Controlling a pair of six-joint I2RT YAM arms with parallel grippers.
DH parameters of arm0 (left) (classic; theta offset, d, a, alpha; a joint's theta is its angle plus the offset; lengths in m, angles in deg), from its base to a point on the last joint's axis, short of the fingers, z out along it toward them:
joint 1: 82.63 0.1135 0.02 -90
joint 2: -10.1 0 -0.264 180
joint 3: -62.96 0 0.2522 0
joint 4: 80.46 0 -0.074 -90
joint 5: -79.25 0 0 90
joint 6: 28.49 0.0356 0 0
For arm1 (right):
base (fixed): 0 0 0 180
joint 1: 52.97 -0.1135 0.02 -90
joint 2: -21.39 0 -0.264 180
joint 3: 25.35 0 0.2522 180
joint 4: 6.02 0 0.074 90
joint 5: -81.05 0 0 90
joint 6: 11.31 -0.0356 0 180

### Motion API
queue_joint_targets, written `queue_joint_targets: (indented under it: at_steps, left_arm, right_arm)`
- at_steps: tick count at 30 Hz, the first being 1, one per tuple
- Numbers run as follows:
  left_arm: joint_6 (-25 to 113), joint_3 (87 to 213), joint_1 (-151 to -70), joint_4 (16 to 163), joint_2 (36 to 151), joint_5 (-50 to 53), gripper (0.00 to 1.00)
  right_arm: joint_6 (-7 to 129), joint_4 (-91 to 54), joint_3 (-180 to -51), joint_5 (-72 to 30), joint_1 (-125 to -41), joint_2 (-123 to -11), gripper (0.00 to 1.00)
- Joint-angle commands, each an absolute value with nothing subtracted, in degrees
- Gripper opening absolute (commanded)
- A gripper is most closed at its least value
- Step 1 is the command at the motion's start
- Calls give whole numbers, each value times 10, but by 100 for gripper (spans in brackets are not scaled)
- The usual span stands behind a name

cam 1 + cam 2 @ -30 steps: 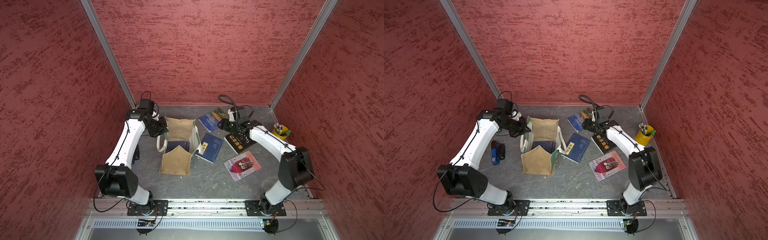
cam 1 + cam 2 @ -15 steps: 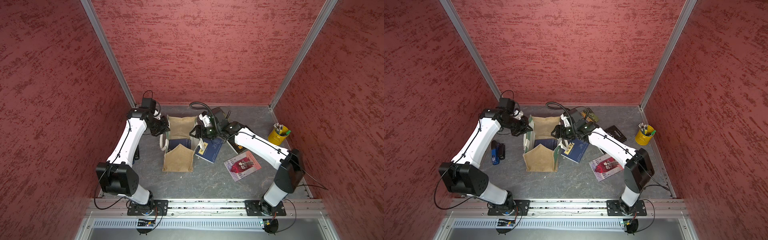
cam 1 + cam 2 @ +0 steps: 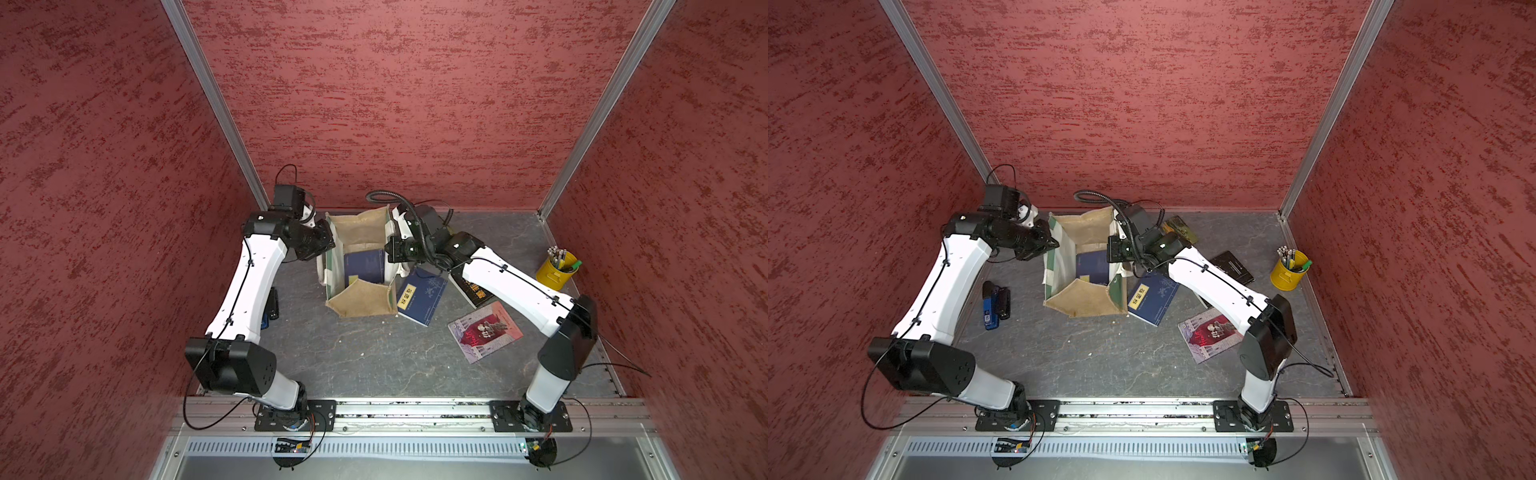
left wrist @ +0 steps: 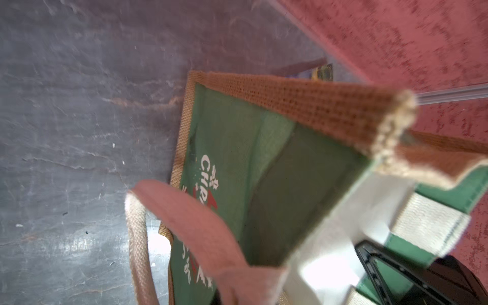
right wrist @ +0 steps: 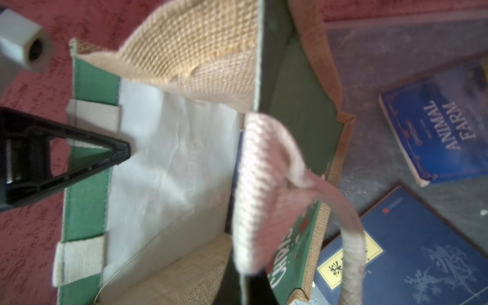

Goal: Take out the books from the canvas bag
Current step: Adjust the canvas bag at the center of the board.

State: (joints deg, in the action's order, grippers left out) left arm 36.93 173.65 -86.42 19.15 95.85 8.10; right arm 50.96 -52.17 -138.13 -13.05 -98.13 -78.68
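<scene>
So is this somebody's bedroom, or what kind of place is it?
Probably a robot test booth, not a bedroom: red panel walls box in a grey table, and two robot arms are bolted to a metal rail at its front edge.

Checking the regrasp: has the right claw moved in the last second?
Yes. The right claw has gone from over the black book to the rim of the bag, away from the yellow cup.
</scene>
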Motion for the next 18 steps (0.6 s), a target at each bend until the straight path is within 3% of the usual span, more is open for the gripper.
queue_joint_targets:
  at_steps: [1, 9, 16, 18]
  left_arm:
    - [378, 1760, -862, 221, 916, 63, 0]
    - [372, 1761, -862, 254, 883, 20, 0]
    - [371, 1760, -862, 269, 862, -8, 0]
    - [373, 1761, -862, 276, 857, -14, 0]
  right_arm:
    - [587, -441, -1427, -44, -1013, -756, 0]
    - [674, -477, -1457, 92, -1093, -781, 0]
    - [605, -417, -1299, 94, -1101, -714, 0]
    - [572, -398, -1247, 86, -1099, -693, 12]
